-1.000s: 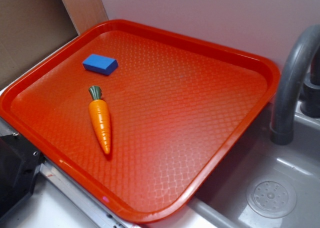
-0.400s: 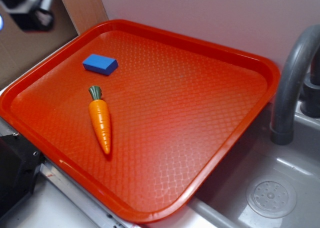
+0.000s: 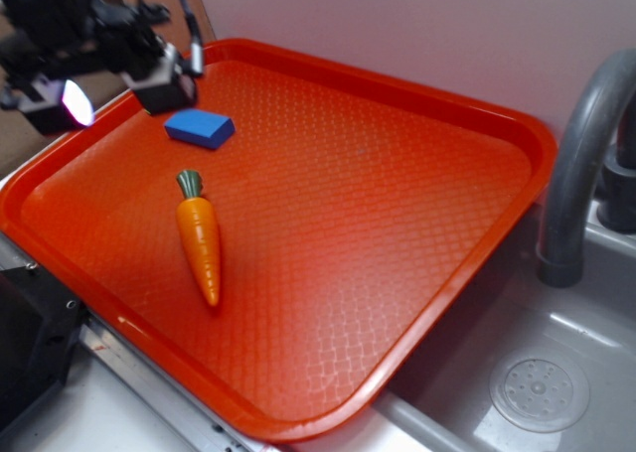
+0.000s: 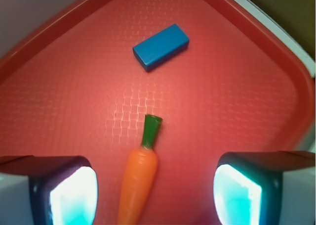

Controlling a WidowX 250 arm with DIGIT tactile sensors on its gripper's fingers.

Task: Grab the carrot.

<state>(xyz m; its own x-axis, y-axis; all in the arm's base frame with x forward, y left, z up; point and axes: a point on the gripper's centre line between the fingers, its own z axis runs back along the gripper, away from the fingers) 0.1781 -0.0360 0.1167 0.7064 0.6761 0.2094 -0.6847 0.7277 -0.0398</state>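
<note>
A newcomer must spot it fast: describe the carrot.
Find the red tray beside the sink. The carrot lies flat in its left half, near the front rim. It is orange, tapered and green-topped, unlike the flat blue block behind it.

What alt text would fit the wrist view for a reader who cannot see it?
An orange carrot with a green top lies on a red tray between the two tips of the open pincer, which is not touching it. A blue block lies farther off on the tray.
</note>
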